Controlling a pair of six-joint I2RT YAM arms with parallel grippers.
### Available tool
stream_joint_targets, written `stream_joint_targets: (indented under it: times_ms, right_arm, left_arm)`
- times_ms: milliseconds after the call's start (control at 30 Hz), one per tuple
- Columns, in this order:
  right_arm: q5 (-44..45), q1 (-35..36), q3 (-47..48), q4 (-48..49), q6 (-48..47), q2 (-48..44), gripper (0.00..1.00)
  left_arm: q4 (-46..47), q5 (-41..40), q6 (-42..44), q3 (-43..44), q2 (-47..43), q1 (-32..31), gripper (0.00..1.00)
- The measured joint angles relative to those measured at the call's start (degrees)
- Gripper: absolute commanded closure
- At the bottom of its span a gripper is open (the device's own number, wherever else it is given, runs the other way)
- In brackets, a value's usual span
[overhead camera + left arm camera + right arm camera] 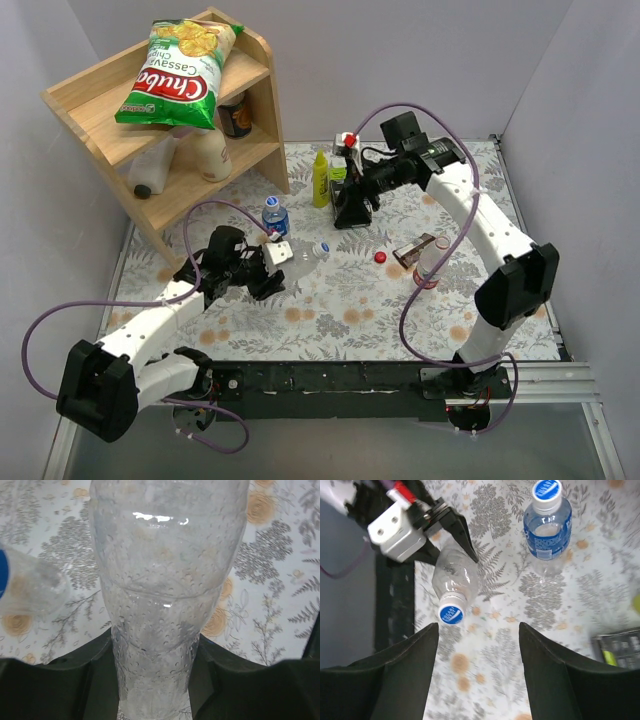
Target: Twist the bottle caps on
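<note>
The unlabelled bottle (165, 605) is held above the table with my left gripper (155, 680) shut on its body. A blue cap (451, 614) sits on its neck, which points right (321, 249). My left gripper (290, 256) is left of centre. The blue-labelled bottle (275, 217) stands just behind it with a blue cap (546, 490) on top. My right gripper (479, 680) hovers open and empty; from above it (350, 215) is behind the centre. A loose red cap (380, 257) lies beside the red-and-white-labelled bottle (418, 252), which stands upright.
A yellow squeeze bottle (320, 180) and a green item (338, 172) stand at the back by my right gripper. A wooden shelf (255, 110) at the back left carries a chips bag (180, 75) and cream bottles (210, 150). A dark packet (620, 647) lies at the right.
</note>
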Motion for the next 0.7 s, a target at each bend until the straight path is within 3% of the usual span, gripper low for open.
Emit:
stream_joint_targets:
  times_ms: [100,267,400,700]
  right_arm:
    - [1.46,1.05,-1.86,-5.62,-14.38,-4.83,0.32]
    - [6.88,11.82,-11.91,-9.6,-34.01,-13.64,0.31]
    - [10.91,16.87,-18.91,-8.13,-40.74,-17.92,0.34]
    - [16.24,17.57,-20.61,-6.01,-45.46,-18.62,0.42]
  left_arm:
    - [-5.7,4.92,5.09,2.03,2.21,0.15,1.0]
    - [-11.76,12.26,10.14,5.29,4.79,0.15,1.0]
    - [-14.45,15.39,12.04,5.73,4.79,0.09,1.0]
    - [-16.17,18.82,13.2,6.25,4.79,0.15,1.0]
